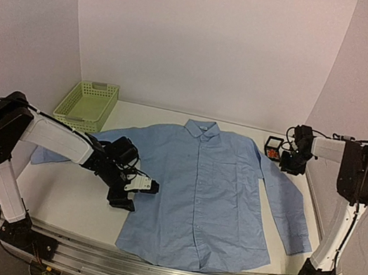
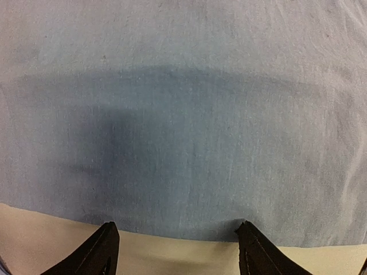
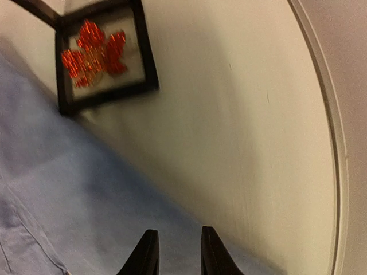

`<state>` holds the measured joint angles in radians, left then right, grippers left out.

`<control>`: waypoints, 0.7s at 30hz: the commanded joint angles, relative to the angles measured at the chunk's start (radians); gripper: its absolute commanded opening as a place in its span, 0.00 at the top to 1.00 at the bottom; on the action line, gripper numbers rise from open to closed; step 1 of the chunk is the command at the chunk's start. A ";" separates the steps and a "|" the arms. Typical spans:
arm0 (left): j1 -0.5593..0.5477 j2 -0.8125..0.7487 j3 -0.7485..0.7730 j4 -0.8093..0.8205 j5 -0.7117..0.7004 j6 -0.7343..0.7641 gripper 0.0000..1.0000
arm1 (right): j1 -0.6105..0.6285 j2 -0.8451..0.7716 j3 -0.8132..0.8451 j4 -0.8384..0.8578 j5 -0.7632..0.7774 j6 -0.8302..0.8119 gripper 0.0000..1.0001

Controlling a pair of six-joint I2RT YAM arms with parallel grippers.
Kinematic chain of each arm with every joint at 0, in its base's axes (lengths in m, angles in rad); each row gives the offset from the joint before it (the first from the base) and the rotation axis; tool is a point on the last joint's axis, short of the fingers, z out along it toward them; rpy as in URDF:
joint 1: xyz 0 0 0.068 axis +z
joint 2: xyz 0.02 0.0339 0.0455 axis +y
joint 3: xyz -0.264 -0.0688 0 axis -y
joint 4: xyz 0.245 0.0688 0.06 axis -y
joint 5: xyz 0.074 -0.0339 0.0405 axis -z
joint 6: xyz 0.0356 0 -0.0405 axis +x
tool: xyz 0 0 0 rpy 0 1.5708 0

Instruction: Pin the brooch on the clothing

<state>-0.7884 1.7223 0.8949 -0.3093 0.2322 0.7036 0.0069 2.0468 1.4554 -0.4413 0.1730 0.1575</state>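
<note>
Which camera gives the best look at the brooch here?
Right wrist view: the brooch shows close up, a red-orange leaf shape inside its black box. The top view shows it only as an orange speck. The left wrist view shows only the shirt, no brooch.

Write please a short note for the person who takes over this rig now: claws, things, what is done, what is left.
Left claw: wide open, empty, at the side edge of the shirt, which lies flat, front up.
Right claw: only narrowly open, empty, over the sleeve near the black box frame.
Brooch: a red-orange leaf, lying in that box, not gripped.
Done: nothing pinned yet.
Left: take the brooch out and pin it on the shirt.
</note>
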 commanded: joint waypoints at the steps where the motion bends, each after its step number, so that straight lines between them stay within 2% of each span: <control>1: -0.013 0.019 -0.015 0.051 -0.045 0.019 0.29 | 0.001 -0.184 -0.150 -0.028 0.028 0.085 0.79; 4: -0.012 0.019 -0.044 0.059 -0.058 0.050 0.30 | 0.001 -0.218 -0.226 -0.028 0.013 0.119 0.84; 9: -0.012 0.004 -0.109 0.079 -0.082 0.116 0.30 | -0.046 -0.120 -0.261 -0.025 -0.003 0.117 0.91; 14: -0.011 -0.001 -0.137 0.079 -0.094 0.126 0.30 | -0.077 -0.056 -0.233 -0.024 0.017 0.096 0.92; 21: -0.011 0.003 -0.137 0.054 -0.089 0.098 0.30 | -0.087 -0.054 -0.202 -0.025 0.014 0.076 0.92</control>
<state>-0.8024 1.6897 0.8074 -0.1493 0.2252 0.7849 -0.0727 1.9640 1.2366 -0.4416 0.1871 0.2458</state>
